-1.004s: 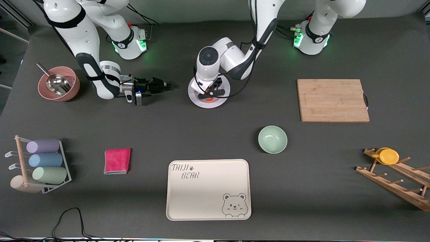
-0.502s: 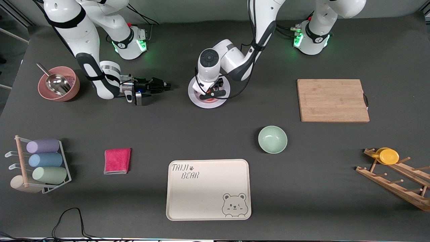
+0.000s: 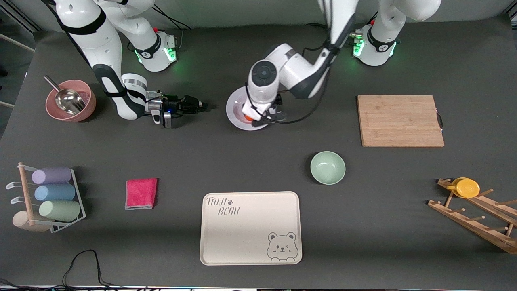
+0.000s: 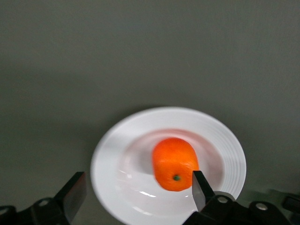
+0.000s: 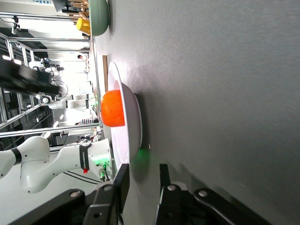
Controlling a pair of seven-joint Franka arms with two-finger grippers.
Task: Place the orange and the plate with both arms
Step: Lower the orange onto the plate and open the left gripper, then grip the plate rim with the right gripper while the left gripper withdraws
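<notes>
The white plate lies on the dark mat between the two arm bases, with the orange resting in it. My left gripper hangs over the plate's rim toward the left arm's end. In the left wrist view its jaws stand wide open and empty over the plate, with the orange beside one fingertip. My right gripper lies low and level over the mat beside the plate, toward the right arm's end. In the right wrist view this gripper is open and empty, with a narrow gap, apart from the plate and the orange.
A wooden board lies toward the left arm's end, a pale-green bowl and a cream bear tray nearer the camera. A pink cloth, a cup rack and a pink bowl with a scoop lie toward the right arm's end.
My left gripper has moved from over the orange toward the left arm's end, to the plate's rim. The orange stays in the plate. The right gripper has barely moved.
</notes>
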